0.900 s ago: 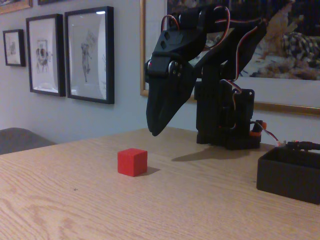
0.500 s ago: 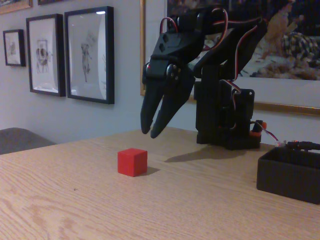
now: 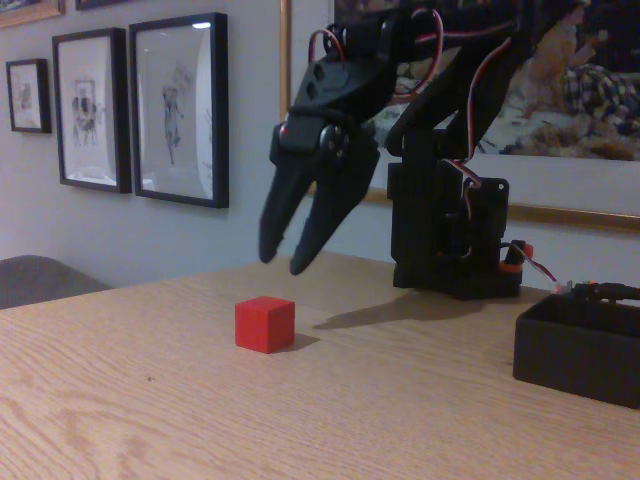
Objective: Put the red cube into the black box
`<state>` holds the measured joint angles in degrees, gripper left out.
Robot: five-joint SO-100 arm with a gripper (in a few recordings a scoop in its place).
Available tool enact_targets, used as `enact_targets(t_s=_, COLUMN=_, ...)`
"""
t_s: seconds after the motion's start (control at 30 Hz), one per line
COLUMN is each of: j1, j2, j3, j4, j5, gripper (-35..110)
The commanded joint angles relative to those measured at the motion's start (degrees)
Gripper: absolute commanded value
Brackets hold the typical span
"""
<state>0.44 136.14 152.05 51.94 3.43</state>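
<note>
- The small, solid, bright-red cube with matte faces [image 3: 265, 324] sits flat on the light oak-grain wooden table [image 3: 200, 420]; I take it as my marker for everything else.
- Above the cube and slightly behind it hangs the black two-finger gripper [image 3: 284, 258], clear of the cube with open air between them. Its two pointed fingers [image 3: 273, 235] stand apart with a visible gap, holding nothing, tips slanting down and to the left.
- Well to the right of the cube, at the picture's edge, rests the low, thin-walled, matte-black box [image 3: 580, 350]; part of it is cut off by the frame.
- Behind the cube and to its right stands the tall black robot base [image 3: 450, 230] with red and black wires looping over it and a small orange clip [image 3: 513, 258] low on its right side.
- The arm throws a soft dark shadow on the table to the right of the cube, reaching toward the base.
- Far behind the cube, on the pale wall [image 3: 100, 230], hang black-framed drawings [image 3: 180, 110] to the left and a large gilt-framed painting [image 3: 570, 90] to the right.
- Left of the cube, past the table's edge, a grey rounded shape [image 3: 40, 278] shows; I cannot tell what it is.
- The light is dim and a little bluish.
</note>
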Motion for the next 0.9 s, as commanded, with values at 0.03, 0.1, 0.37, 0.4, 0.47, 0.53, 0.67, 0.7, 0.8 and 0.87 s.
enact_targets(t_s=0.03, j1=-1.67, j2=-6.59, j3=-5.19, j4=-0.79, j5=1.41, gripper=23)
enact_targets(t_s=0.1, j1=-2.20, j2=-11.16, j3=-7.47, j4=-1.05, j5=1.49, gripper=27)
enact_targets(t_s=0.37, j1=-4.31, j2=-24.79, j3=-14.50, j4=-3.25, j5=2.37, gripper=30)
enact_targets(t_s=0.4, j1=-4.39, j2=-25.84, j3=-15.29, j4=-3.25, j5=2.55, gripper=30)
enact_targets(t_s=0.47, j1=-4.57, j2=-27.77, j3=-16.70, j4=-3.34, j5=2.99, gripper=28)
enact_targets(t_s=0.53, j1=-4.66, j2=-29.88, j3=-18.28, j4=-3.60, j5=3.69, gripper=26)
enact_targets(t_s=0.67, j1=-4.92, j2=-34.10, j3=-21.71, j4=-3.43, j5=4.83, gripper=21)
enact_targets(t_s=0.7, j1=-5.01, j2=-34.89, j3=-22.68, j4=-3.16, j5=5.01, gripper=19)
enact_targets(t_s=0.8, j1=-5.10, j2=-37.79, j3=-25.14, j4=-2.55, j5=5.10, gripper=15)
enact_targets(t_s=0.87, j1=-5.19, j2=-39.64, j3=-26.28, j4=-2.55, j5=5.27, gripper=13)
